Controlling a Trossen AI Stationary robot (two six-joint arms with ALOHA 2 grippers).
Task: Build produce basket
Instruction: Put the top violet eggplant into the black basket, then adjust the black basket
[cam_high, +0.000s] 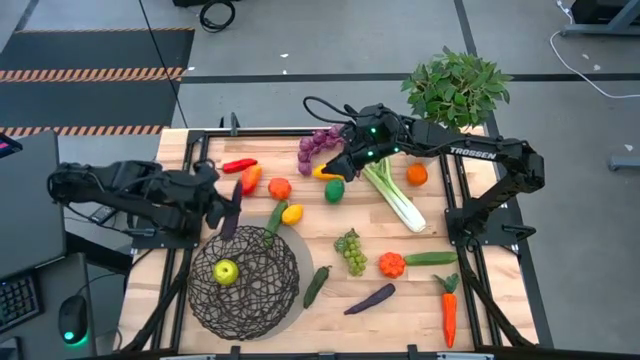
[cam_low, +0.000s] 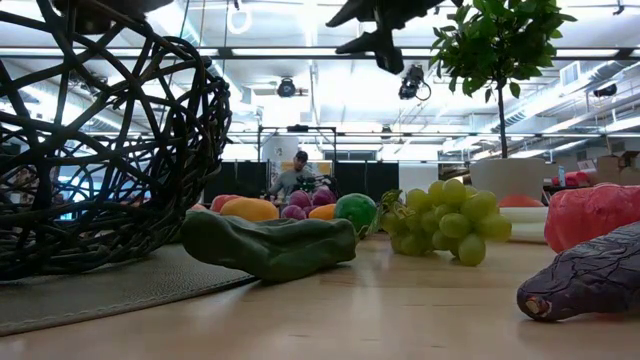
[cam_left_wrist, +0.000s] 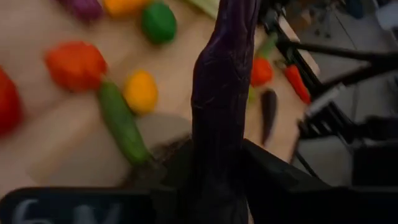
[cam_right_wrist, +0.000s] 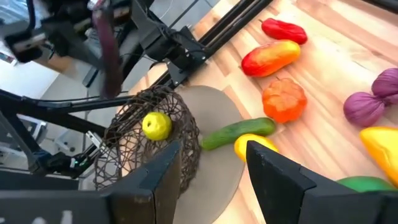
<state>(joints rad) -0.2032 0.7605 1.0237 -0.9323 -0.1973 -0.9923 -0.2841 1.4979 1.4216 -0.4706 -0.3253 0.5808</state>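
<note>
My left gripper (cam_high: 229, 212) holds a long purple eggplant (cam_high: 232, 207), and my fingers (cam_left_wrist: 273, 180) are around its body. It hangs left of the middle in the top picture, just above the far rim of the basket (cam_high: 245, 283). I think the eggplant is a light toy, stiff and a bit smooth, so it could slip if I hold it loosely. The middle of its long body looks like the best place to take it, because the ends are thin.

The eggplant is dark purple, long and a little wrinkly. The basket is round, made of dark crossing wire, and I can see through it. It sits on a grey mat (cam_high: 303, 302) at the lower left of the worktop (cam_high: 500, 300). One yellow-green apple (cam_high: 226, 271) lies inside it already.

My right gripper (cam_high: 335, 165) is at the upper middle, over the purple grapes (cam_high: 318, 143) and a green round fruit (cam_high: 334, 189). Its fingers (cam_right_wrist: 273, 177) are spread apart with nothing between them.

Other produce lies about: green grapes (cam_high: 351, 250), celery (cam_high: 395, 197), a carrot (cam_high: 449, 308).
</note>
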